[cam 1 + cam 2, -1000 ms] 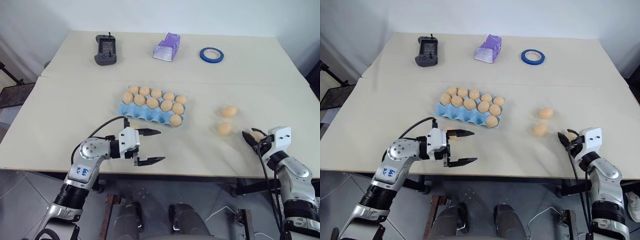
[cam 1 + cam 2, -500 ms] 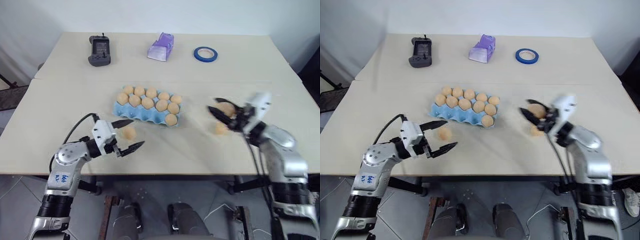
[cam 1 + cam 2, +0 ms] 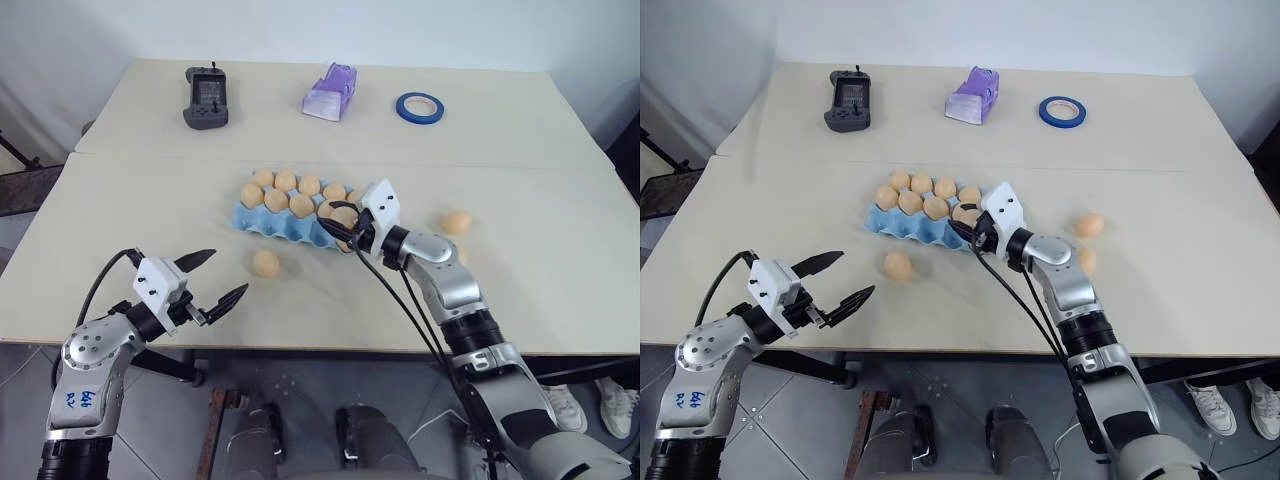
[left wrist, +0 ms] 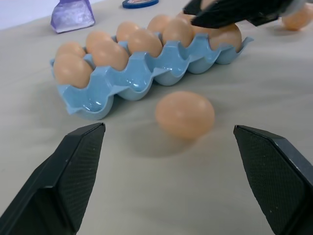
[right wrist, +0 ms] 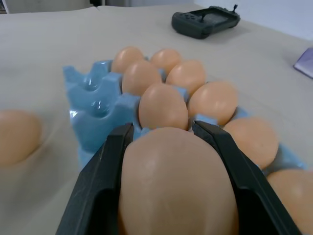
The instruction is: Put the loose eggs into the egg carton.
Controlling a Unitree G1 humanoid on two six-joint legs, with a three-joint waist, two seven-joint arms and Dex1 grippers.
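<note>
The light-blue egg carton (image 3: pixel 262 222) lies mid-table with several eggs in its back cups and bare cups along its near side. My right gripper (image 3: pixel 335 228) hovers over the carton's right end, shut on a pale orange egg (image 5: pixel 178 181) that sits between its two fingers. One loose egg (image 3: pixel 265 263) rests on the table just in front of the carton. My left gripper (image 3: pixel 227 272) stands open near the table's front edge, short of that egg (image 4: pixel 185 114) and apart from it. Two more loose eggs (image 3: pixel 457 222) (image 3: pixel 1087 260) lie to the right, past my right arm.
At the back of the table are a black controller (image 3: pixel 206 98), a purple box (image 3: pixel 332 92) and a blue tape roll (image 3: pixel 419 107). A seam runs across the table behind the carton. The table's front edge lies close under my left gripper.
My right gripper has swung left from the table's right side to the carton's right end, with the egg in it. My left gripper has drawn back to the left, still open.
</note>
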